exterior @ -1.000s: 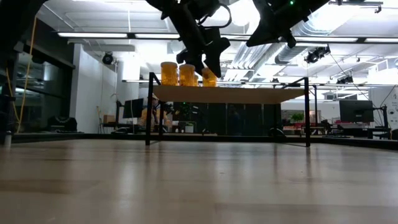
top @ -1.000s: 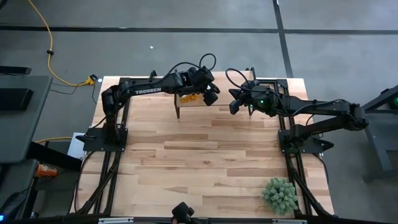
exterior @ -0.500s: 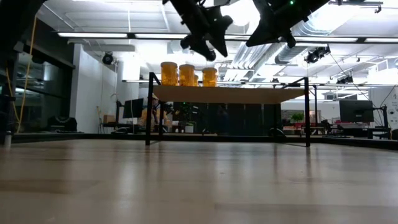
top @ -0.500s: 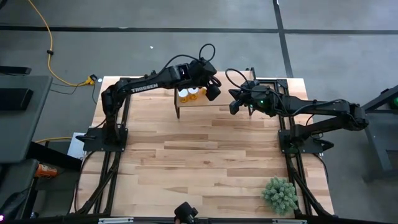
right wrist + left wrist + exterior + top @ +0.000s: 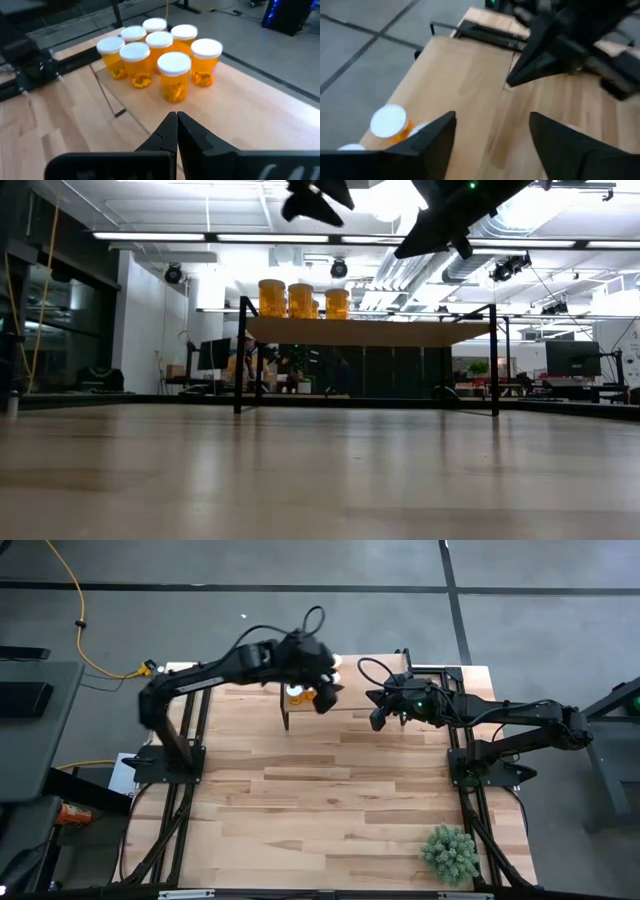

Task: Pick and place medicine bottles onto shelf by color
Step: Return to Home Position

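Medicine bottles [image 5: 174,75] clustered upright on shelf [image 5: 370,332]; left gripper [image 5: 492,118] high above them, fingers spread, empty; right gripper [image 5: 176,127] high nearby, fingers pressed together, empty.

One camera looks straight down, one level along the table [image 5: 320,480], both wrists (close, angled) share the shelf [image 5: 250,115]

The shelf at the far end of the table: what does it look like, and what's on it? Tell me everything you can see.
The shelf is a low, light-wood board on thin black metal legs, standing level on the tabletop near its far edge. Orange pill bottles with white caps stand upright in a tight cluster at one end; the rest of the board is bare. The left gripper, open, and the right gripper, shut, are both clear of it.
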Controlling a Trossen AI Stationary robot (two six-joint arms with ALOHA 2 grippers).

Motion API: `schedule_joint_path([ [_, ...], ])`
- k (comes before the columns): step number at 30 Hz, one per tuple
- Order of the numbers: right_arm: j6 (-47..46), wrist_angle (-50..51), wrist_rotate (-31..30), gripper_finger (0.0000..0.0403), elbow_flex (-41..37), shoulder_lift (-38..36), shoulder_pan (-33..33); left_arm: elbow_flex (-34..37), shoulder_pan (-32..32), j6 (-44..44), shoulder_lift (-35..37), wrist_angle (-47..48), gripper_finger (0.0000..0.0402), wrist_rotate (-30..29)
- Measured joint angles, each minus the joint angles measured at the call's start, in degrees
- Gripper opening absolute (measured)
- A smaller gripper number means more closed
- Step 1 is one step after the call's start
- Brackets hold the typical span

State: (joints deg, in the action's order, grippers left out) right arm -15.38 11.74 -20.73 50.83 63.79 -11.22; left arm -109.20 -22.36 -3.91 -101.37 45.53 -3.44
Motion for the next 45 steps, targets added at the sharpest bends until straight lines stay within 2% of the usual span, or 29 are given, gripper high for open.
schedule_joint_path([
  [3,0.42,0.50,1.99,0.0000,0.00,0.00,0.00,10.70,1.69,-0.99,8.07,-7.15,0.0198,-0.13],
  [8,1.07,0.52,6.20,0.0000,0.00,0.00,0.00,32.80,6.93,-3.34,24.82,-27.07,0.0097,-0.20],
  [12,1.44,-0.16,11.68,0.0000,0.00,0.00,0.00,47.48,11.56,-3.85,37.22,-42.70,0.0017,-0.24],
  [15,2.32,-1.84,17.41,0.0000,0.00,0.00,0.00,55.94,14.42,-3.89,44.88,-52.02,0.0011,-0.44],
  [18,2.39,-4.36,22.32,0.0000,0.00,0.00,0.00,61.89,16.31,-5.73,50.87,-56.86,0.0011,-0.62],
  [25,1.06,-12.08,30.04,0.0000,0.00,0.00,0.02,69.02,18.85,-7.77,61.35,-57.52,0.0002,-0.18],
  [28,0.89,-14.37,30.95,0.0000,0.00,0.00,0.02,69.98,19.17,-8.03,63.83,-57.45,0.0001,-0.07],
  [34,1.93,-16.47,30.79,0.0000,0.00,0.00,0.02,70.05,19.13,-7.46,65.32,-56.86,0.0001,-0.07],
  [38,1.93,-16.52,30.81,0.0000,0.00,0.00,0.00,70.05,19.13,-5.17,65.37,-56.37,0.0001,1.59],
  [45,1.95,-16.52,30.81,0.0000,0.00,0.00,0.02,70.05,19.18,-6.48,66.06,-54.94,0.0000,4.43],
])
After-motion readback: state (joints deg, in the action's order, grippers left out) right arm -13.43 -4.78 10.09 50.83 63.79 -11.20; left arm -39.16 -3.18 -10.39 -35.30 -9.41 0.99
